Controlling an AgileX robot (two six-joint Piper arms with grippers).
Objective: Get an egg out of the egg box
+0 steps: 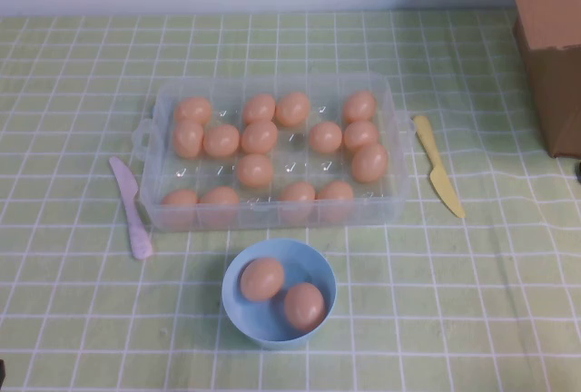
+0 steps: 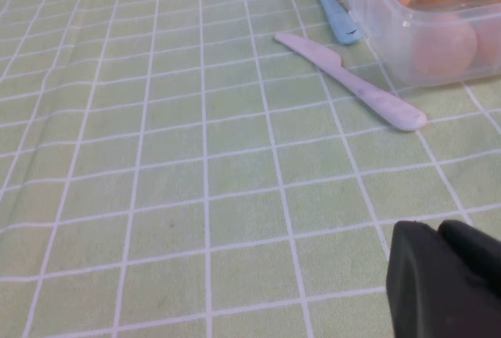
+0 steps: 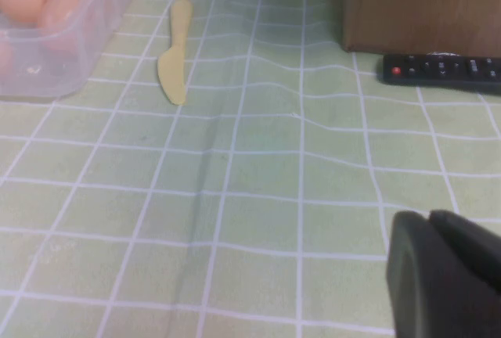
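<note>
the left gripper (image 2: 442, 279) is sitting low over bare green checked cloth (image 1: 73, 319) at the near left, well away from everything, with its dark fingers pressed together and nothing in them. the pink knife (image 1: 132, 208) is lying just left of the egg box (image 1: 392, 151), and the left wrist view is also showing a blue utensil (image 2: 333, 8) tucked against the box wall near the pink knife. the clear egg box is sitting mid-table with over a dozen peach eggs in its dimples, a few gaps showing; one egg (image 1: 255, 171) is sitting near the middle of it with empty dimples on both sides. in front of the box the blue bowl (image 1: 238, 318) is holding two more eggs side by side. a yellow knife (image 1: 438, 177) is lying just right of the box, blade toward the near edge. further right a cardboard box (image 1: 550, 47) is standing at the far right corner, with a black remote (image 3: 442, 70) lying beside it. the right gripper (image 3: 446, 275) is sitting low over the cloth at the near right, holding nothing, and it's closed.
</note>
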